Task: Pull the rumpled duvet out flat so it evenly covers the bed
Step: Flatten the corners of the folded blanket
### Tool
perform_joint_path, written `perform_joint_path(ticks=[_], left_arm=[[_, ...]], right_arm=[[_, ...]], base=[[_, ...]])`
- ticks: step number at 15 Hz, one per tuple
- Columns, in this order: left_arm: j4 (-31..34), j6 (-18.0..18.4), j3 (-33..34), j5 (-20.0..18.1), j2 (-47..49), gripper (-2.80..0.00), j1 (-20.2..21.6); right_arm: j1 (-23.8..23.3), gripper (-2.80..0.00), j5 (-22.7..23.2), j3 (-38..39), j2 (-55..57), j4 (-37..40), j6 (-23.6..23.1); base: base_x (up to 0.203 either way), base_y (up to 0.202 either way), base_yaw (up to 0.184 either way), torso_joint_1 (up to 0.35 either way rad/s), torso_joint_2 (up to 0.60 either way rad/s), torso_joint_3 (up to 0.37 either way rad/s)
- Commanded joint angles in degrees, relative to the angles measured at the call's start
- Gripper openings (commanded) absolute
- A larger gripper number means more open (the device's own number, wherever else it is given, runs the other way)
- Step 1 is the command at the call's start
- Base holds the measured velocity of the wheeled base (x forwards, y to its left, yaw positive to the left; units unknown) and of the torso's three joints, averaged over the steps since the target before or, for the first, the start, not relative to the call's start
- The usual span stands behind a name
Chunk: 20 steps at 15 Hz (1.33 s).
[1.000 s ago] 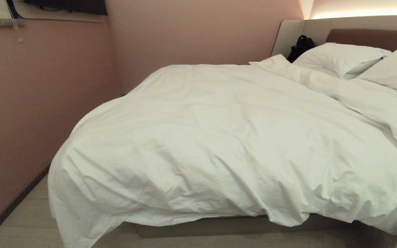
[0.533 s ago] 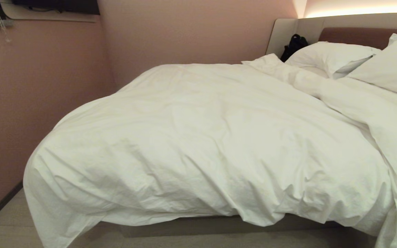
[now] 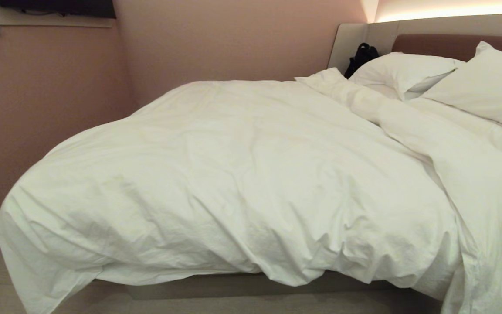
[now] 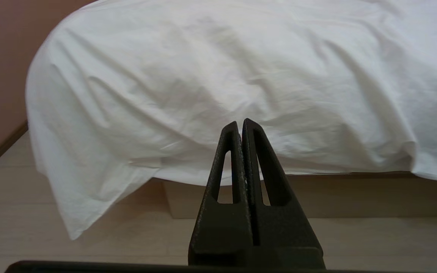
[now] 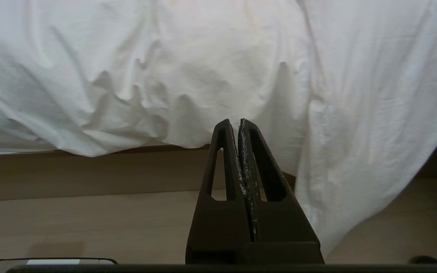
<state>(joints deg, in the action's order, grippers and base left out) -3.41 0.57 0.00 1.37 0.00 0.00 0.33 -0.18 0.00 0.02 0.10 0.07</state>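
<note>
The white duvet (image 3: 242,174) lies rumpled over the bed (image 3: 242,285), bunched along the near edge, with one corner drooping to the floor at the left and a long fold hanging at the right. Only the grey-beige base shows under it. Neither arm is in the head view. My left gripper (image 4: 240,125) is shut and empty, held low before the duvet (image 4: 222,76) hem, apart from it. My right gripper (image 5: 237,124) is shut and empty too, pointing at the hanging duvet (image 5: 355,113) fold above the base (image 5: 89,170).
Two white pillows (image 3: 403,72) lean on the padded headboard (image 3: 434,43), a black bag (image 3: 360,56) beside them. A pink wall (image 3: 37,109) runs close along the bed's left side. Pale wood floor (image 4: 89,246) lies between me and the bed.
The whole head view has slid leftward, so the camera has turned or driven right. The duvet itself has not moved.
</note>
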Motion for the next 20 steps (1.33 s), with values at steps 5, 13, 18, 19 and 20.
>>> perform_joint_path(ticks=[5,13,18,19,20], left_arm=[[0.0,0.1,0.0,0.0,0.0,-2.80,0.0],[0.0,0.0,0.0,0.0,0.0,-2.80,0.1],[-0.1,-0.2,0.0,0.0,0.0,-2.80,0.0],[-0.1,-0.3,0.0,0.0,0.0,-2.80,0.1],[-0.1,-0.2,0.0,0.0,0.0,-2.80,0.0]], right_arm=[[0.0,-2.80,0.0,0.0,0.0,0.0,0.0],[0.0,-2.80,0.0,0.0,0.0,0.0,0.0],[0.0,-2.80,-0.1,0.0,0.0,0.0,0.0],[0.0,-2.80,0.0,0.0,0.0,0.0,0.0],[0.0,-2.80,0.0,0.0,0.0,0.0,0.0]], base=[[0.000,-0.194,-0.001,0.005,0.00,0.001],[0.000,-0.193,0.000,0.000,0.00,0.003],[0.000,-0.172,0.001,0.001,0.00,0.004],[0.000,-0.058,-0.007,-0.002,0.01,0.002],[0.000,0.000,0.000,0.000,0.00,0.000]])
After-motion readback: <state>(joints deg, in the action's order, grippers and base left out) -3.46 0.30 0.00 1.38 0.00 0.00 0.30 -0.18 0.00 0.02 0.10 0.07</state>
